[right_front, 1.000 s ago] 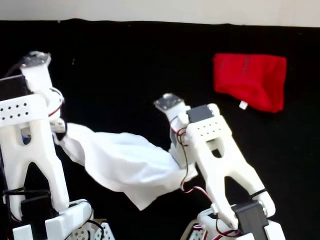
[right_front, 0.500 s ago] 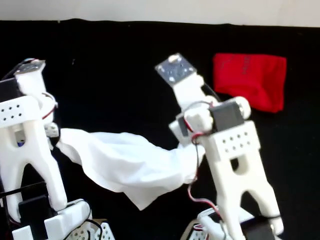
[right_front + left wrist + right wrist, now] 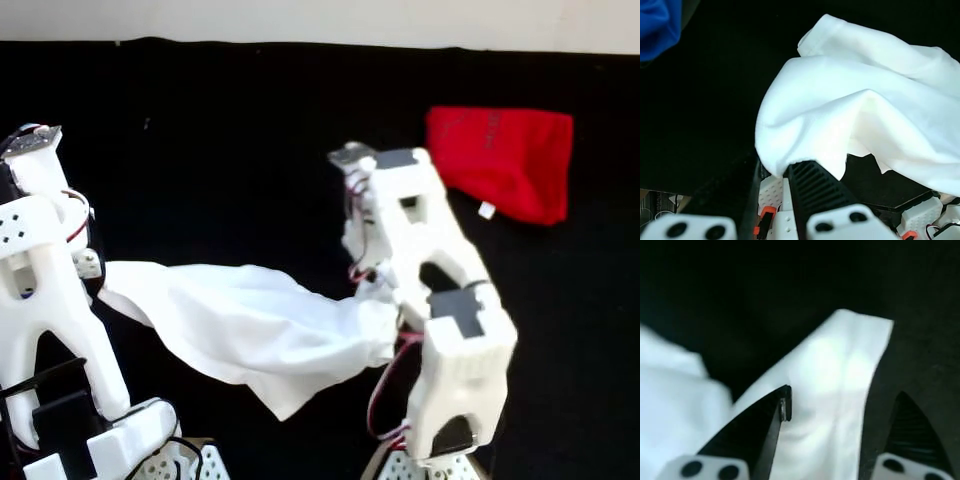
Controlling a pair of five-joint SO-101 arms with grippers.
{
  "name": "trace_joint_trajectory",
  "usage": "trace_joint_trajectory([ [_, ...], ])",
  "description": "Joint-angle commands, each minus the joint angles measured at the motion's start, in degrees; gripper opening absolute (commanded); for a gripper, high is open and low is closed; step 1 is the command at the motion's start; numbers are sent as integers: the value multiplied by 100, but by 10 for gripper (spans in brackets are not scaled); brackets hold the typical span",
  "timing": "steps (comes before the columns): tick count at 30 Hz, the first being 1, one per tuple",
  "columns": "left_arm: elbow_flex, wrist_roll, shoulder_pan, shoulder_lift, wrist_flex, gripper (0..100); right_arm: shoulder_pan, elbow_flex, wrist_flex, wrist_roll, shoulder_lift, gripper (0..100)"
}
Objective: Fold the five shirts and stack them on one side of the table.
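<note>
A white shirt [image 3: 250,325] hangs stretched between the two arms near the table's front. My left gripper [image 3: 98,272] is shut on its left end; in the left wrist view the cloth [image 3: 850,105] bunches over the ribbed finger [image 3: 810,185]. My right gripper [image 3: 372,290] sits at the shirt's right end. In the right wrist view its fingers [image 3: 775,415] stand apart, with a corner of the white shirt [image 3: 840,370] lying between them. A folded red shirt [image 3: 500,160] lies at the back right of the black table [image 3: 230,130].
A piece of blue cloth [image 3: 655,20] lies off to one side in the left wrist view. The arm bases [image 3: 130,445] stand at the front edge. Bare black tabletop stretches across the back and middle.
The right arm rose, then swung down over the shirt's right end. The left arm shifted a little to the left, drawing the shirt's left end with it.
</note>
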Motion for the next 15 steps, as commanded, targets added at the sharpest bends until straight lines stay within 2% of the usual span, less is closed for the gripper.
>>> trace_joint_trajectory([
  [1,-48,-44,-31,-171,35,9,154,-356,-22,-26,330,311],
  [6,-48,-44,-31,-136,35,9,-31,-391,-84,-26,673,279],
  [13,4,-44,-22,-119,-220,9,-66,-426,-576,-26,699,19],
  [15,4,-44,13,-119,-281,9,57,-629,-532,-53,699,10],
])
